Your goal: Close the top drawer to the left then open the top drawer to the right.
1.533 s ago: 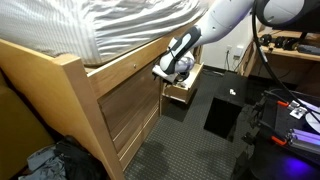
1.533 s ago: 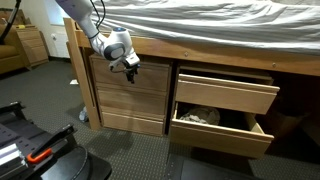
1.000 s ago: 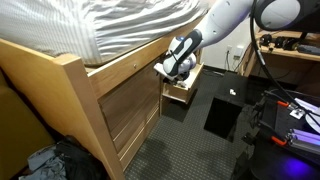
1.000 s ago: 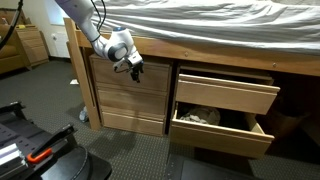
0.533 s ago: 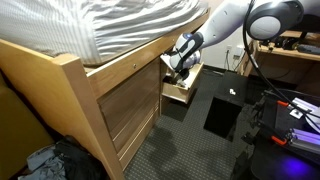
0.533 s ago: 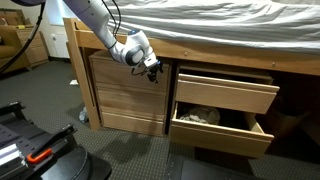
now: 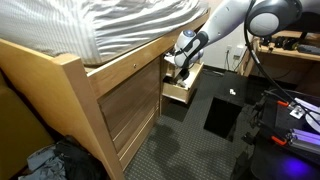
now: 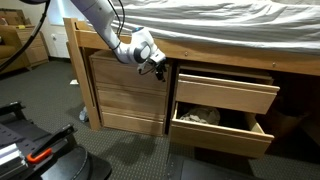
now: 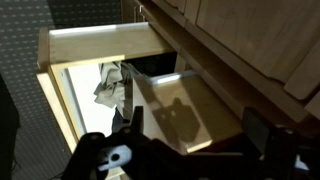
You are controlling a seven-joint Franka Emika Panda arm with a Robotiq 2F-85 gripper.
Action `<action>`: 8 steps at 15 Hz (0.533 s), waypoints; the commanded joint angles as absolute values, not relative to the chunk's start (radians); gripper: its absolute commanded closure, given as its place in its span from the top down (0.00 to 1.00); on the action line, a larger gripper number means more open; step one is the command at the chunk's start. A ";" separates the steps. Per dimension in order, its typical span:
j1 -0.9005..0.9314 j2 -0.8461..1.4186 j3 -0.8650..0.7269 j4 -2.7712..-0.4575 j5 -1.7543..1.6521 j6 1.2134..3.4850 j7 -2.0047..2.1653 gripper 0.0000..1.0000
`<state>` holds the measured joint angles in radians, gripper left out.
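Observation:
In an exterior view the top drawer to the left has its plain pale front flush with the bed frame. The top drawer to the right stands pulled out, and its lower twin is pulled out further with light cloth inside. My gripper hangs at the seam between the left unit and the right drawers, touching neither. From the other side my gripper sits just above an open drawer. In the wrist view my gripper is open with nothing between its fingers, above an open drawer holding cloth.
The bed's mattress overhangs the drawers. A black box lies on the carpet in front of the open drawers, and a desk with cables stands beyond it. Clothes are heaped by the bedpost. Black equipment sits on the floor.
My gripper has slid along the left unit's front toward the right drawers and now hangs at their edge. The drawers themselves have not moved.

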<state>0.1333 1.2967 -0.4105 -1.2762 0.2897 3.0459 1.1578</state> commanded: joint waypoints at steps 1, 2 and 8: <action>0.037 1.195 -0.374 -1.299 0.179 2.949 0.952 1.00; 0.020 1.190 -0.380 -1.288 0.157 2.939 0.906 1.00; 0.035 1.247 -0.419 -1.254 0.190 3.010 0.952 1.00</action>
<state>0.0275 1.2099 -0.3991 -1.2738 0.1782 2.9623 0.9263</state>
